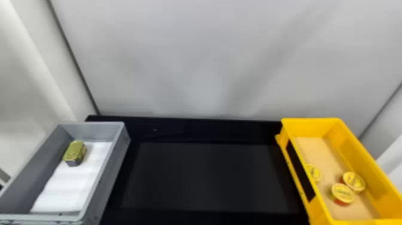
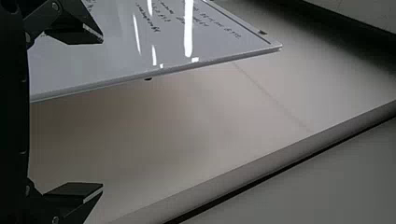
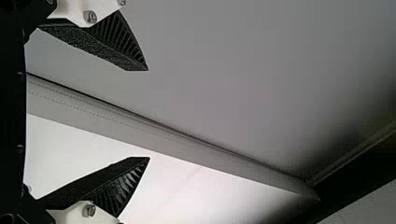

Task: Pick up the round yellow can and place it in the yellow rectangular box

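Note:
Three round yellow cans lie in the yellow rectangular box (image 1: 356,149) at the right of the head view: one can (image 1: 313,172) by its left wall, another can (image 1: 342,193) and a third can (image 1: 353,181) close together nearer the right wall. In the left wrist view my left gripper (image 2: 102,114) stands open with nothing between its fingers. My right gripper (image 3: 148,114) is also open and holds nothing in the right wrist view. Pale wall panels lie beyond both grippers.
A grey box (image 1: 110,167) with a white lining stands at the left, holding a gold-topped block-shaped can (image 1: 74,152). Between the boxes lies the black table (image 1: 206,176). A whiteboard (image 2: 187,37) with handwriting shows in the left wrist view.

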